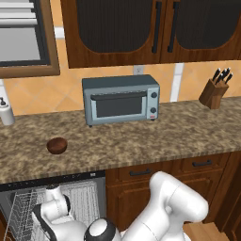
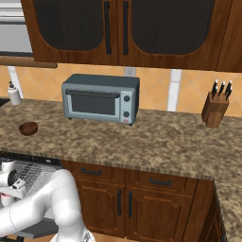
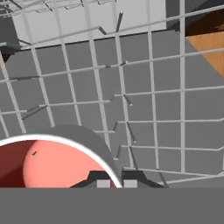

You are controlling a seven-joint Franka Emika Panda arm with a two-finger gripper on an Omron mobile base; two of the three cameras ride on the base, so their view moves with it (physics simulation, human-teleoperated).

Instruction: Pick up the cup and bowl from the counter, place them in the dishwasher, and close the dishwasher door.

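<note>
Cup (image 3: 52, 164) down in the dishwasher (image 1: 89, 197), sitting on or just above the wire rack (image 3: 131, 87), pink inside facing up at the hand camera. Fingertips (image 3: 103, 183) pinched nearly together right at its rim, so looks like clenched on the rim wall, not let go yet. Placing step for item one, basically. Next up, by the look of it: ease the jaws apart, lift straight out without snagging rack tines, then swing up for the bowl (image 1: 57, 145), sitting on the counter (image 1: 141, 136) at the left, near edge-ish, well left of the toaster oven (image 1: 121, 99). Arm folded low, elbow up at the near right, wrist reaching down left into the open dishwasher.
</note>
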